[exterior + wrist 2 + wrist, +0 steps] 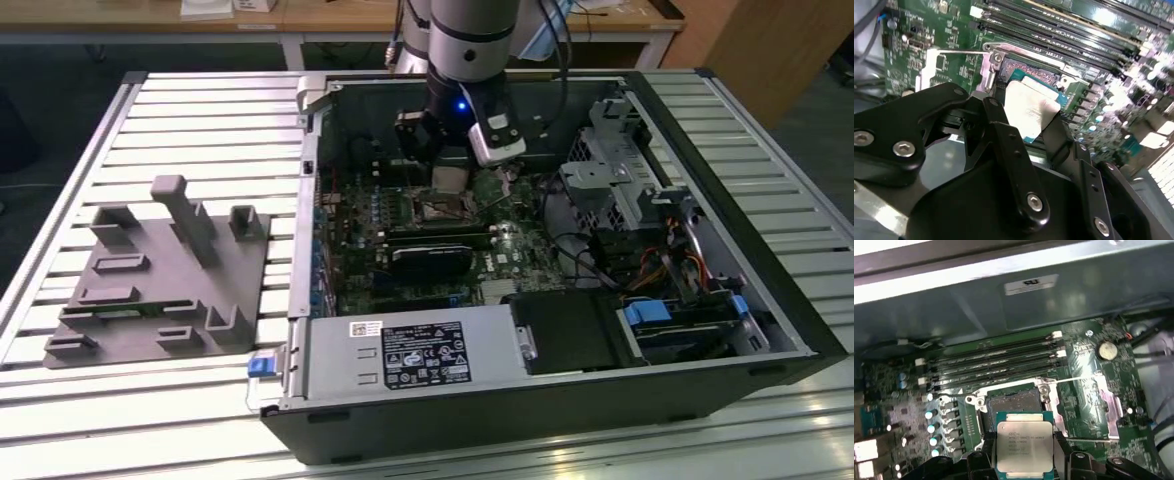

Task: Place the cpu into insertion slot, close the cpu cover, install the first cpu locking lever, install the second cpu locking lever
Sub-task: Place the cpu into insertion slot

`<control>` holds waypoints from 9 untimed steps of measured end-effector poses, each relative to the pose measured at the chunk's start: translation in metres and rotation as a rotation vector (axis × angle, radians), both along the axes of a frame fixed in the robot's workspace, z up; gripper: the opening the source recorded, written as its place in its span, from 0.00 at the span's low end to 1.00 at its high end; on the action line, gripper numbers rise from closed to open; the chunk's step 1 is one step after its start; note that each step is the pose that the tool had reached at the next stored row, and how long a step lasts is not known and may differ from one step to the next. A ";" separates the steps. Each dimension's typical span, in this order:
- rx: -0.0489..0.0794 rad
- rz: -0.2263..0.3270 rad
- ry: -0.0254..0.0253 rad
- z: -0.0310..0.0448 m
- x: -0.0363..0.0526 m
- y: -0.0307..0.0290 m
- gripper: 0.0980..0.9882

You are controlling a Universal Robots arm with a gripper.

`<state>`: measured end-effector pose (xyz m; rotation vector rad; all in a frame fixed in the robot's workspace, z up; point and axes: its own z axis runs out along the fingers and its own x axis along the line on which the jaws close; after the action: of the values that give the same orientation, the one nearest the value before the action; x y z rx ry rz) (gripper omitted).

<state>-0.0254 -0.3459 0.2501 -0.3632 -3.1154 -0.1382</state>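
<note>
Robot gripper [1025, 462] holding the cpu [1025, 446] inside an open computer case [534, 420].
Placing step, apparently: the gripper pinches the cpu near the insertion slot [1011, 403], not yet seated; seating likely needs level, square alignment.

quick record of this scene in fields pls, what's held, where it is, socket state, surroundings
gripper: shut on the cpu, fingers on two opposite edges
cpu position: held just over the insertion slot, not yet seated
insertion slot: uncovered, dark centre showing
beside slot: memory slots, long and black
setting: open computer case lying on a slatted table
</note>
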 end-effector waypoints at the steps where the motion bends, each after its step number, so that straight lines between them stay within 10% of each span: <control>1: 0.000 -0.020 0.0000 -0.0002 0.0000 0.0000 0.50; 9: 0.000 -0.165 0.0000 -0.0014 0.0000 0.0000 0.50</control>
<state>-0.0254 -0.3459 0.2487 -0.6195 -3.0821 -0.1384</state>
